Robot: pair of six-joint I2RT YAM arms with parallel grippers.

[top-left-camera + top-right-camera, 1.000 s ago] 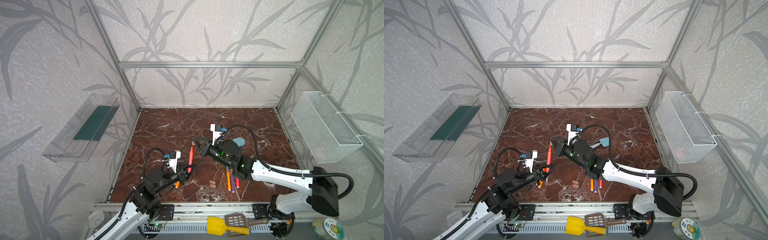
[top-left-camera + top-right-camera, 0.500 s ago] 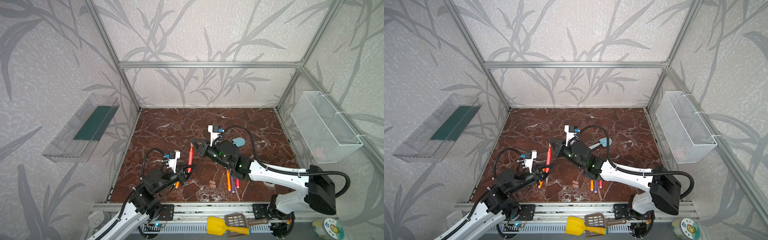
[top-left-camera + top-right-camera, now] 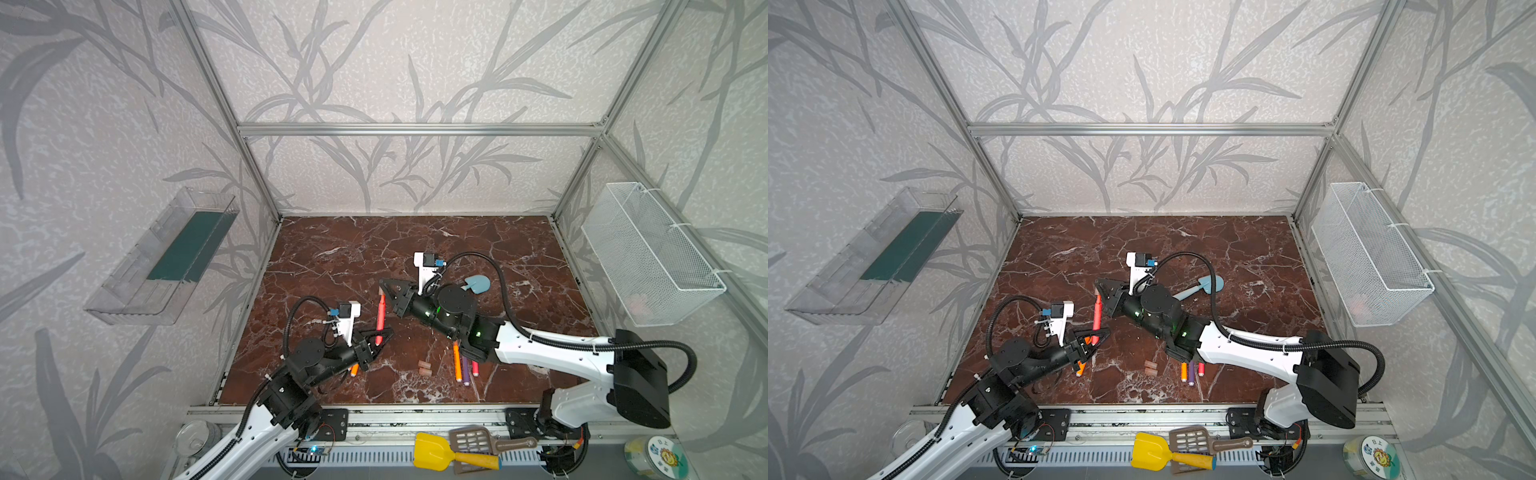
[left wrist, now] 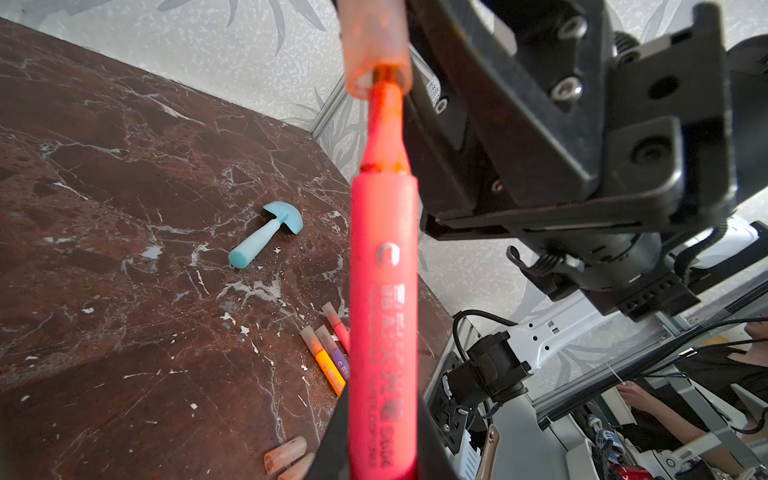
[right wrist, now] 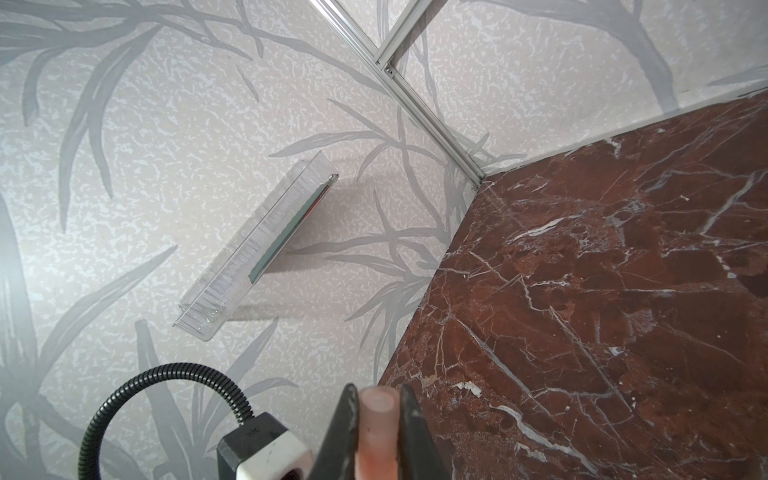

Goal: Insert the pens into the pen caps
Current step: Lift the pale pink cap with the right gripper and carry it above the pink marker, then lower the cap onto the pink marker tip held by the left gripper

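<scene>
Marble floor [image 3: 332, 249] | left jaws grip red pen [image 4: 382, 291] | right jaws grip cap [image 4: 376, 41], partly cropped

A light-blue toy shovel [image 3: 478, 284] lies on the marble table [image 3: 353, 249], right of the middle; a clear tray [image 3: 124, 299] hangs on the left wall [image 3: 83, 166] with a dark green sheet [image 3: 191, 245] inside; a white wire basket [image 3: 648, 257] hangs on the right wall [image 3: 715, 137]. Below the front rail [image 3: 415, 413] lie a yellow scoop [image 3: 432, 451] and a brown slotted scoop [image 3: 473, 440], overlapping; a round can [image 3: 195, 432] sits at the left, a sunflower-lidded jar [image 3: 660, 457] at the right.
</scene>
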